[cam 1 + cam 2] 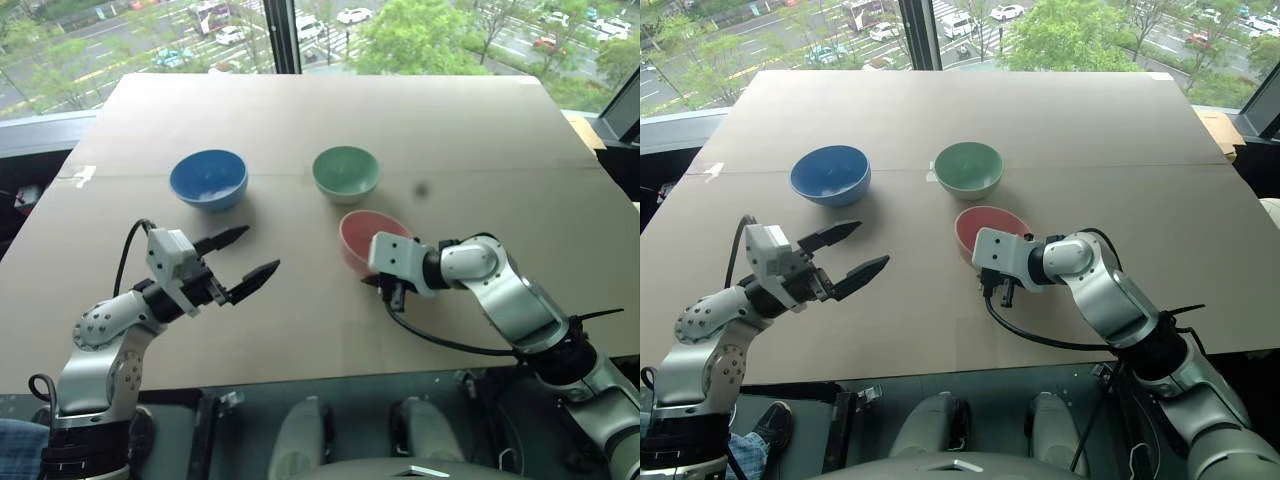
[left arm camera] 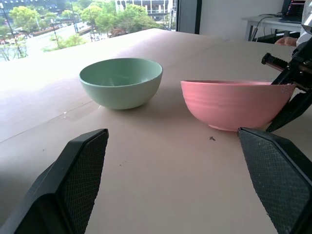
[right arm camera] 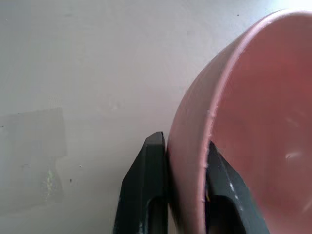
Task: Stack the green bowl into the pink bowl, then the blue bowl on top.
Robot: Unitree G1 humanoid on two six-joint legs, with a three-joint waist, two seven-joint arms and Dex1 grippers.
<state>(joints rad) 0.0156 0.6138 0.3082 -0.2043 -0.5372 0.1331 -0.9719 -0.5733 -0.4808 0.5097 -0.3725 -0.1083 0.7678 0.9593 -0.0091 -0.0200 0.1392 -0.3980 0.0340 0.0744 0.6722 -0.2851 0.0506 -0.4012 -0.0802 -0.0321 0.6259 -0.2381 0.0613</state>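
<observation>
Right gripper (image 3: pixel 185 161) astride pink bowl (image 1: pixel 362 236) rim; left gripper (image 1: pixel 247 254) spread wide

Looks like an office or a test room high up in a city building. Behind the tabletop (image 1: pixel 330 110), covered with plain brown board, a large window with a dark frame (image 1: pixel 283 35). Through the glass, far below, a street with cars (image 1: pixel 352 15) and green trees (image 1: pixel 415 35), so clearly an upper floor. In the left wrist view, a white wall (image 2: pixel 222 17) and a desk (image 2: pixel 273 22) with some equipment on it at the far side of the room. Nothing of a home or a kitchen in sight, rather a plain workplace arranged for robot trials.
</observation>
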